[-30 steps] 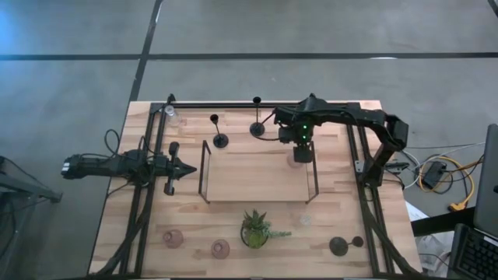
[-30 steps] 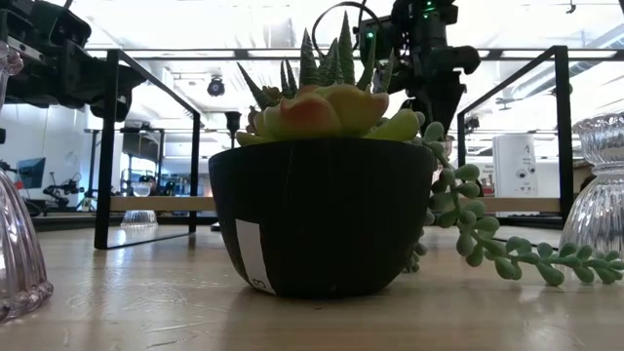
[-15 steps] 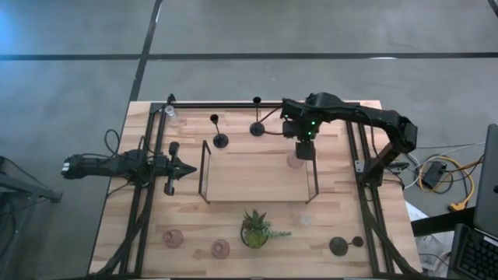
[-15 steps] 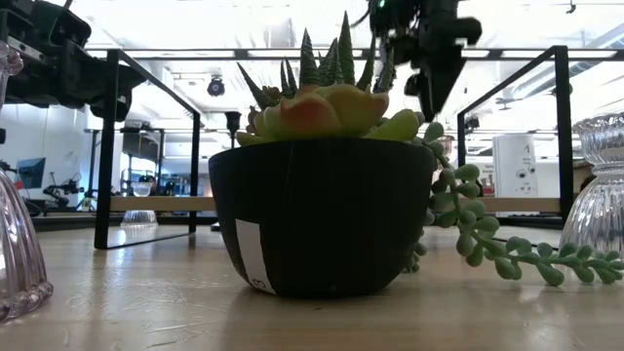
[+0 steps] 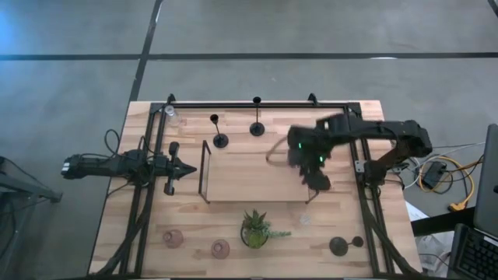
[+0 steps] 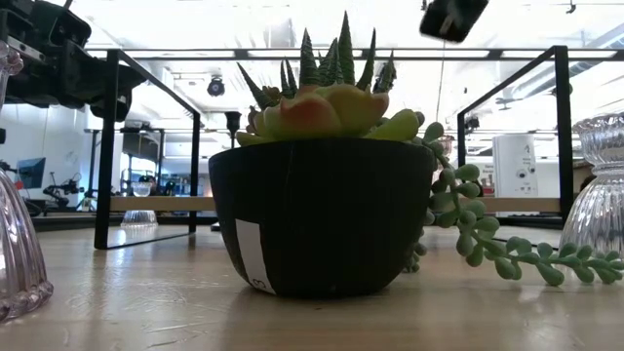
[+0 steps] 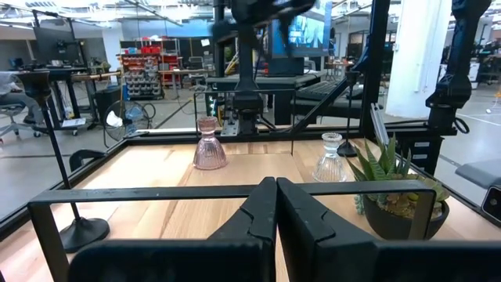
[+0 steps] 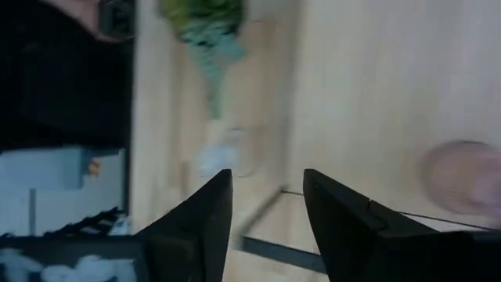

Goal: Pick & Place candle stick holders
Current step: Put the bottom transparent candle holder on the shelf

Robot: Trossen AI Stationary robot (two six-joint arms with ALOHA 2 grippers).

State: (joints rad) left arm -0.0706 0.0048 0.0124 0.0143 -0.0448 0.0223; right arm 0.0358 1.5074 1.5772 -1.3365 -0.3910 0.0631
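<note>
I am hovering my right gripper (image 5: pixel 317 177) above the right end of the wire-framed tray (image 5: pixel 204 167), just right of centre in the overhead frame, and its fingers are spread apart with nothing between them. My wrist camera is showing a pink glass holder (image 8: pixel 463 177) at the right edge of its frame, sitting on pale wood well clear of my fingers. I am taking that one as already placed, which puts me between a drop-off and the next pick. My left gripper (image 5: pixel 185 169) is waiting at the left of the overhead frame with its fingers pressed together, empty, pointing at the tray. The remaining candle stick holders are standing scattered. Two black stemmed ones (image 5: pixel 220 140) are above the tray near the top of the frame, and a third black one (image 5: pixel 340 246) is in the lower right. Two pink ones (image 5: pixel 173 238) are at the lower left, and one clear one (image 5: pixel 170 111) is in the upper left corner. Another clear glass holder (image 5: pixel 305 220) is below the tray's lower right corner, near the potted plant (image 5: pixel 255 228). That last one is closest to my open fingers, so I am judging it the likely next target. Reaching it is going to mean clearing the tray's wire frame, lowering with the fingers straddling the glass and staying off the plant's trailing stems.
</note>
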